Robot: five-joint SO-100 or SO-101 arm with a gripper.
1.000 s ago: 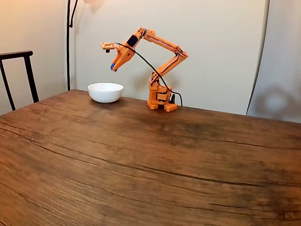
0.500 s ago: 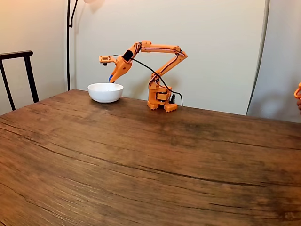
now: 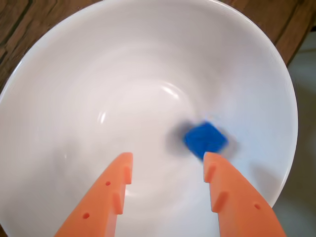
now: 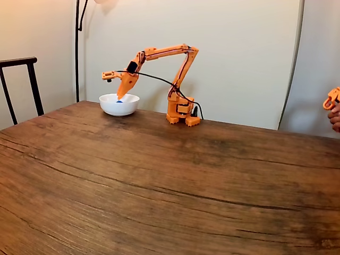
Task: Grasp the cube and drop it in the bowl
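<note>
Wrist view, left to right: orange gripper (image 3: 168, 160) part open over the white bowl (image 3: 74, 74), holding nothing. Blurred blue cube (image 3: 205, 138) free inside the bowl, just beyond the right fingertip (image 3: 212, 160), nearly touching it. Fixed view: gripper (image 4: 121, 96) tip dipped over bowl (image 4: 119, 107), cube (image 4: 119, 101) just below it.

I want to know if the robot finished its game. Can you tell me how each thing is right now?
cube: loose inside the bowl, blurred, not held.
bowl: upright on the table, holding the cube.
gripper: jaws open, poised above the bowl.
table: flat, wooden, carrying the bowl and the arm.
</note>
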